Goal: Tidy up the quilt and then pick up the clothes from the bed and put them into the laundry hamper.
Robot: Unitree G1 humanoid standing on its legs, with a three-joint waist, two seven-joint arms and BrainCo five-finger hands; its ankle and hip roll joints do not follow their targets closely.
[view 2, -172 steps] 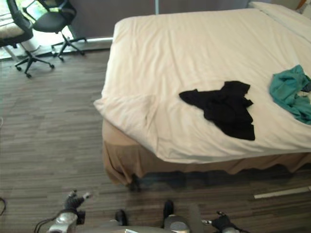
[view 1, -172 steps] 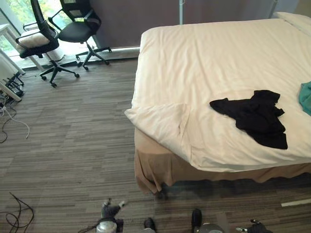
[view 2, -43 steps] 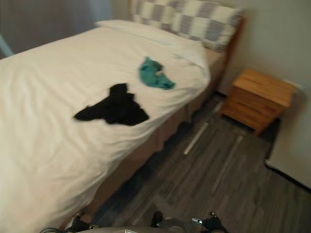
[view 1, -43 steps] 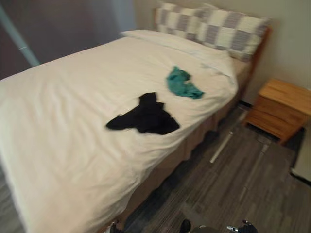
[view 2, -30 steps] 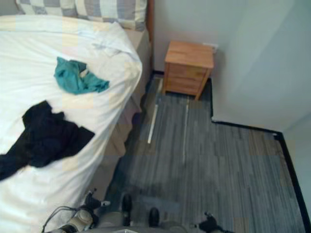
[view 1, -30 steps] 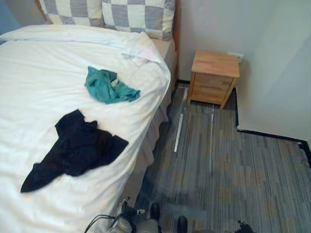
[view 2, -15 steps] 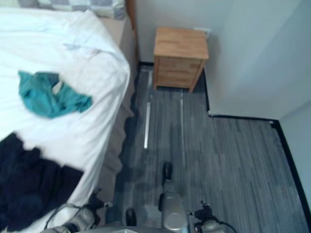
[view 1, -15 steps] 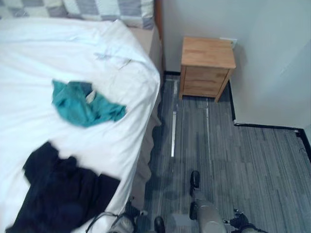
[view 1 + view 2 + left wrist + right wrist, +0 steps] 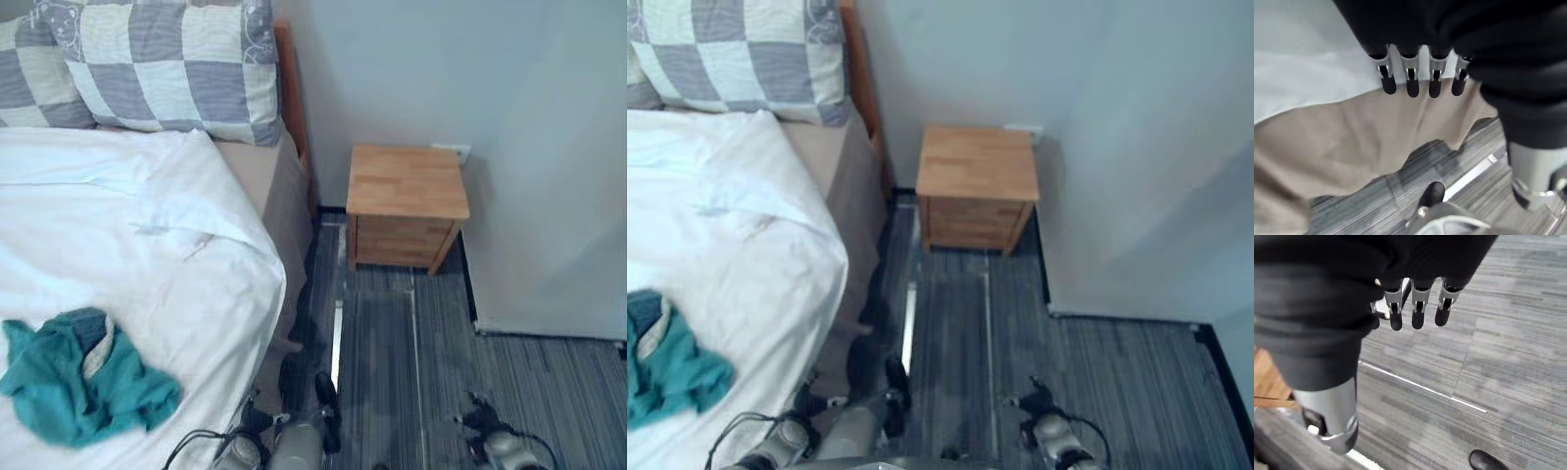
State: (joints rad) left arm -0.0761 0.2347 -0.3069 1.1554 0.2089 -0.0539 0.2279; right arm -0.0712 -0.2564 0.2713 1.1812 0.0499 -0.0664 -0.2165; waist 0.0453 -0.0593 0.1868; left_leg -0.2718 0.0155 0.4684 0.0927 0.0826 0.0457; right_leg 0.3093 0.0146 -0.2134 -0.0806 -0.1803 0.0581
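Observation:
A white quilt [image 9: 127, 255] covers the bed, with a small fold near its upper corner by the pillows. A crumpled teal garment [image 9: 78, 387] lies on the quilt at the lower left. My left hand [image 9: 1409, 83] hangs low beside the bed, its straight fingers pointing down over the tan bed skirt [image 9: 1352, 137] and holding nothing. My right hand [image 9: 1415, 308] hangs over the grey floor with straight fingers, also holding nothing. Both hands sit at the bottom edge of the head views, the left hand [image 9: 806, 401] by the bed's side and the right hand [image 9: 1034, 399] further right.
Two checked pillows [image 9: 167, 69] lean against a wooden headboard [image 9: 289, 88]. A wooden nightstand [image 9: 407, 201] stands in the corner between the bed and the pale wall [image 9: 549, 166]. A strip of grey floor [image 9: 392, 372] runs between bed and wall.
The camera has swung toward the head of the bed: the pillows have come into view, the teal garment has slid to the lower left, the black garment has left the picture. Both hands still hang low.

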